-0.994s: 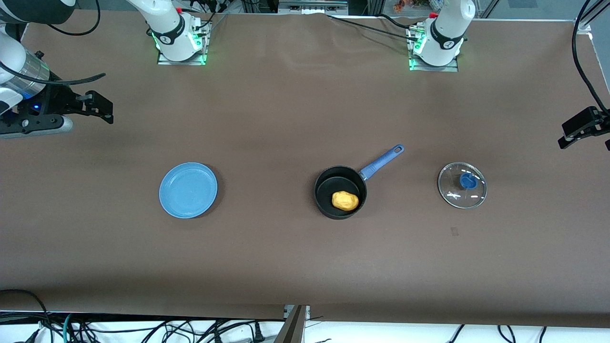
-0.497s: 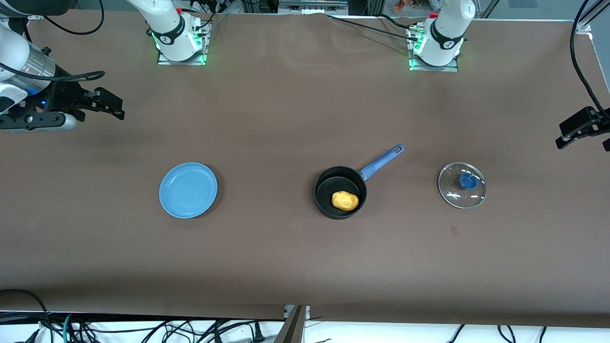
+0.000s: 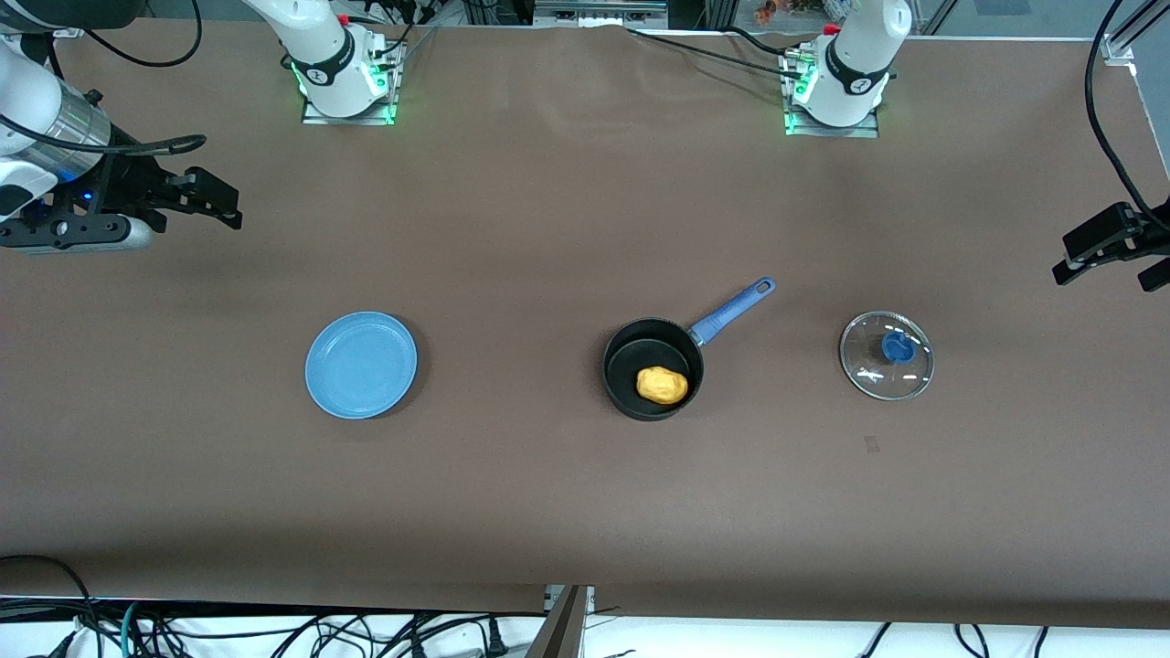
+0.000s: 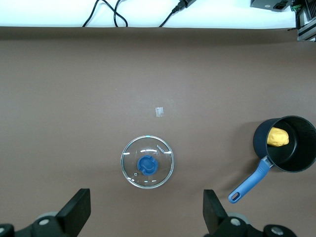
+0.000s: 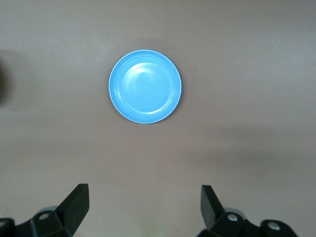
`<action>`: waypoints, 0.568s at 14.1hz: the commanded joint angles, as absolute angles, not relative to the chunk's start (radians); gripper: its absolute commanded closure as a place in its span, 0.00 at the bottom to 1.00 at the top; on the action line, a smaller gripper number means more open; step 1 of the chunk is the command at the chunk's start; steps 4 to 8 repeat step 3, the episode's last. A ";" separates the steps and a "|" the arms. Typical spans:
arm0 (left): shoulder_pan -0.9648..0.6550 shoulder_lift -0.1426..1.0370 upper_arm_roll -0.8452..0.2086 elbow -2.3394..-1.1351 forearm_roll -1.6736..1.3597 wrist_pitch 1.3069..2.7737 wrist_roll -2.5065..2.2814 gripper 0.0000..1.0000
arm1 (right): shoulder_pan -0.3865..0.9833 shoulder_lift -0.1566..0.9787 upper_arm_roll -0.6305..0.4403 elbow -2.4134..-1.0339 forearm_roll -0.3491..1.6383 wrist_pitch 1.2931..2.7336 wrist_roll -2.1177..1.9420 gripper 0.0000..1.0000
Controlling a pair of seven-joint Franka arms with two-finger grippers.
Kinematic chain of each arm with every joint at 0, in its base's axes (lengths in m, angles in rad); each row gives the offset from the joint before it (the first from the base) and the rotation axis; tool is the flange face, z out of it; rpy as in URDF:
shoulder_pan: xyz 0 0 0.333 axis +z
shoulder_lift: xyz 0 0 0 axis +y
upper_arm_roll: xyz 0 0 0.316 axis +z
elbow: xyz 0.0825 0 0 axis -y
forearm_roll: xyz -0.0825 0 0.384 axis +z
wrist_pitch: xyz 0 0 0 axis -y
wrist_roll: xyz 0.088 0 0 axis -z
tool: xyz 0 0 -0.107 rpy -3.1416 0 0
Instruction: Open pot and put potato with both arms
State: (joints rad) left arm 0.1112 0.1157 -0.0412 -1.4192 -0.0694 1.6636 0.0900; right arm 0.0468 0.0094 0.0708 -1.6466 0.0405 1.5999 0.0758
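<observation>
Pot (image 3: 653,367) sits mid-surface, uncovered, handle (image 3: 733,311) angled toward the left arm's base. Potato (image 3: 662,385) is inside it, resting against the wall nearer the front camera. Lid (image 3: 887,355) lies flat on the surface, knob up, beside the pot toward the left arm's end and well apart from it; my read is it was parked there to leave the pot mouth free for the drop. Both task steps look complete. Left gripper (image 3: 1101,245) hangs over the surface edge at its own end, jaws apart and empty, lid in sight from its wrist cam (image 4: 147,162). Right gripper (image 3: 203,199) hangs over the surface at the right arm's end, jaws apart and empty, blue plate (image 5: 145,86) centred in its wrist view. The plate is bare, well apart from the pot toward the right arm's end. Small pale mark (image 3: 872,444) on the surface nearer the front camera than the lid. Nothing stands between either arm and the pot.
</observation>
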 commanded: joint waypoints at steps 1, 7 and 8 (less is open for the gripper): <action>0.112 0.130 -0.040 -1.394 -0.080 1.641 0.103 0.00 | 0.048 0.006 0.074 -1.632 0.037 1.582 0.086 0.00; 0.114 0.130 -0.040 -1.394 -0.080 1.641 0.103 0.00 | 0.048 0.006 0.074 -1.634 0.037 1.582 0.084 0.00; 0.114 0.130 -0.040 -1.394 -0.080 1.641 0.103 0.00 | 0.048 0.006 0.074 -1.634 0.037 1.582 0.084 0.00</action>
